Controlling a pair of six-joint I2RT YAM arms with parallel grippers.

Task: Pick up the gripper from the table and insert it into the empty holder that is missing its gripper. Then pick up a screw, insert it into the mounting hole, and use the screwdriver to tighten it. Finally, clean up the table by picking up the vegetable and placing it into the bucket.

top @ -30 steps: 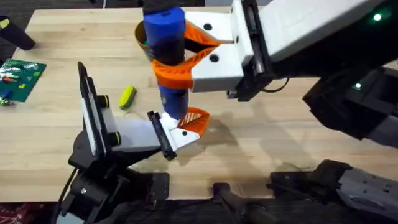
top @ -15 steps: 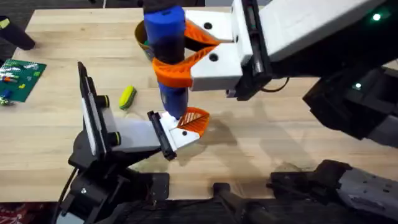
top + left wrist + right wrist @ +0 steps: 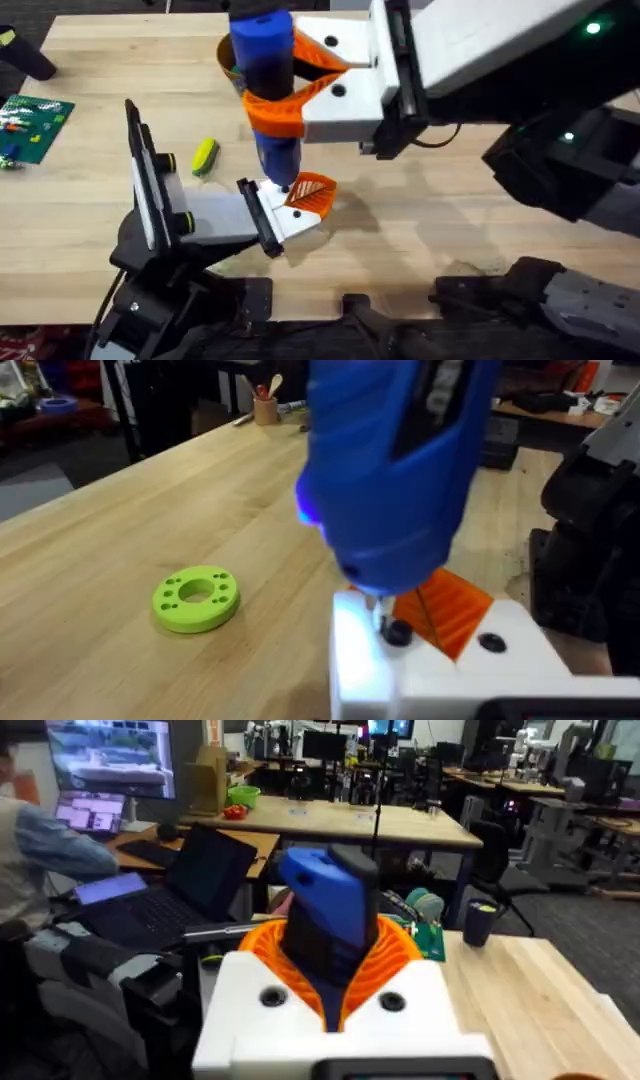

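From overhead, the right gripper (image 3: 285, 95), with orange ribbed fingers on white blocks, is closing around the screwdriver (image 3: 268, 85), a thick blue cylinder standing upright with its slim lower end coming down on the holder (image 3: 275, 212). The holder is a white blocky mount with a thin black edge plate, and the small orange latticed gripper (image 3: 312, 194) is sitting in it. The bucket (image 3: 227, 58) is showing a curve of tan rim just behind the screwdriver. The vegetable (image 3: 204, 156), a small yellow and green piece, is lying on the pale wooden tabletop (image 3: 420, 230) to the left of the holder, apart from it. A green toy-brick baseplate (image 3: 32, 125) is lying at the far left edge. In the left wrist view, the screwdriver's rounded blue nose is pressing a thin metal tip onto a dark screw (image 3: 397, 632) in the glossy white holder, with the orange lattice behind it; a lime-green ring (image 3: 196, 597) with holes is lying flat on the wood nearby. Whether the left gripper is open or closed cannot be told. In the right wrist view, the orange pads (image 3: 395, 955) are clamping the screwdriver's blue body from both sides.
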